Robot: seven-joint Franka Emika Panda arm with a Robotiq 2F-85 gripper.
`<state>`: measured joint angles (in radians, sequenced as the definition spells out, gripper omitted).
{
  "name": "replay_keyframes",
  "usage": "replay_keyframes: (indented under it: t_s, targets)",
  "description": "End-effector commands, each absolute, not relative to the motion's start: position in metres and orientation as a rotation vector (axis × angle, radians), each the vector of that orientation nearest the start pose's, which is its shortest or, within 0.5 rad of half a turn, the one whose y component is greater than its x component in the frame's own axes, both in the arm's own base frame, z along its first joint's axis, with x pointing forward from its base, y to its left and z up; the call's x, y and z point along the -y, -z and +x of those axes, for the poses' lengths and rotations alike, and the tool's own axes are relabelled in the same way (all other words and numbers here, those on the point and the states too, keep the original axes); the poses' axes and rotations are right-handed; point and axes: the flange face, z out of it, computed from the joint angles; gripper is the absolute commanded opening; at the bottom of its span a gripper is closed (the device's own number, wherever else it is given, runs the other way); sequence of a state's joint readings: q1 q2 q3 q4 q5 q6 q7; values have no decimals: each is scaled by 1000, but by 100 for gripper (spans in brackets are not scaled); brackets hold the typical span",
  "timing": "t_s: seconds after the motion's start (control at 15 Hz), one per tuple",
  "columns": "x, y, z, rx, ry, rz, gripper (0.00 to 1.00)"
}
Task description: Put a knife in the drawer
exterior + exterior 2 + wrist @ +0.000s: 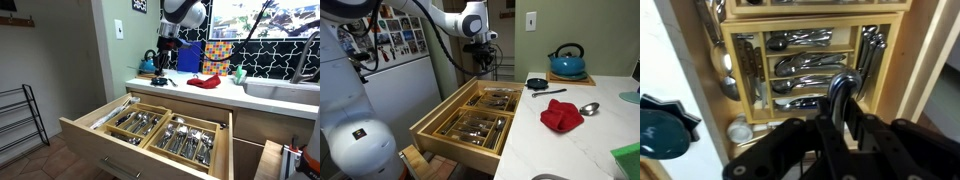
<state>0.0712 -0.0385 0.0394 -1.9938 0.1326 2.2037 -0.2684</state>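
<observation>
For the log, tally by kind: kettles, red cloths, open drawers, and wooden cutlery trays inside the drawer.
Kettle: 1
Red cloth: 1
Open drawer: 1
Wooden cutlery trays: 2
Total: 5

On the white table (535, 140): crumpled red cloth (561, 115), silver spoon (588, 108) just beside it, black-handled utensil (552, 92), wooden trivet (570, 76) under a teal kettle (567, 58).

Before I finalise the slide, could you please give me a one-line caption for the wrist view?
Black gripper hovers above the open light-wood drawer, which is packed with sorted silver flatware.
</observation>
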Motion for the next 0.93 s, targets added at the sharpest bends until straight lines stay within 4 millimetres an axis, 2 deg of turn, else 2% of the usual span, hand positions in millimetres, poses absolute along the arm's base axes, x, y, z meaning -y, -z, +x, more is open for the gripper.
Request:
replay_keyframes:
  t_s: [0.0, 0.07, 0.2, 0.47, 0.53, 0.67, 0.87]
  targets:
    - [-93, -505, 585, 549, 211, -2850, 5]
    - [-85, -504, 571, 513, 282, -2919, 22]
    - [-93, -505, 579, 531, 237, -2884, 22]
    - [-94, -501, 586, 534, 226, -2878, 22]
    - [-94, -502, 586, 534, 226, -2878, 5]
    - [-107, -498, 591, 606, 208, -2849, 5]
    - [-139, -491, 596, 778, 207, -2772, 5]
